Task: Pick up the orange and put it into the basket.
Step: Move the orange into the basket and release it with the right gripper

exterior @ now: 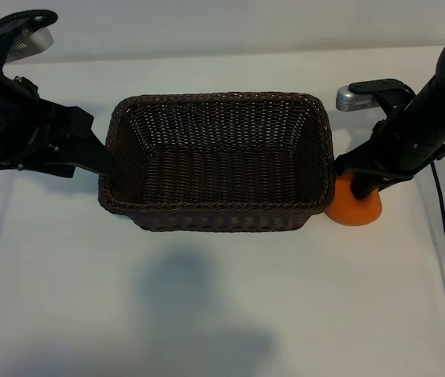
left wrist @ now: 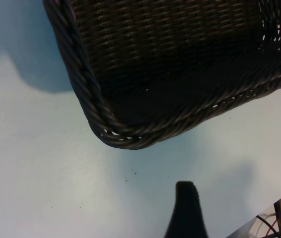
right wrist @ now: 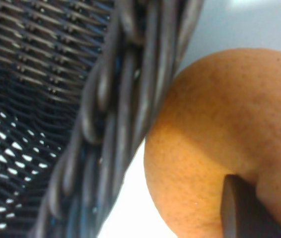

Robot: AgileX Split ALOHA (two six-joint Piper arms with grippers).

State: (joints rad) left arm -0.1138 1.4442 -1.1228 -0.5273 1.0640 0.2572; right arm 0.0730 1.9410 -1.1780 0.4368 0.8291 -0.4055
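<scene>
You are at the grabbing step; the orange (exterior: 354, 210) sits on the white table (exterior: 222, 314), outside the basket (exterior: 216, 216), tucked right against the basket's right-hand wall near the front corner; your right gripper (exterior: 360, 187) is down on top of it. In the right wrist view one dark finger (right wrist: 245, 208) is pressed onto the orange's skin, and the braided rim of the basket is touching the fruit on the other side. It looks like the fingers are pinching in on the orange, but you cannot see both of them, so I cannot tell for sure that the grip is full; nothing shows the orange off the table yet, so the pick is not done.

Your left gripper (exterior: 104, 161) is at the basket's left end, close to the rim; in the left wrist view one finger tip (left wrist: 186, 208) shows with bare table around it, so it is spread wide and holds nothing; it can just wait there.

Next, I think you need a firm squeeze first; then lift straight up, because the orange is snug against the wicker and could catch on the rim; once it is higher than the rim, move it sideways over the middle of the basket, bring it low, and let go; the fruit is round, so a loose grip could let it roll away.
</scene>
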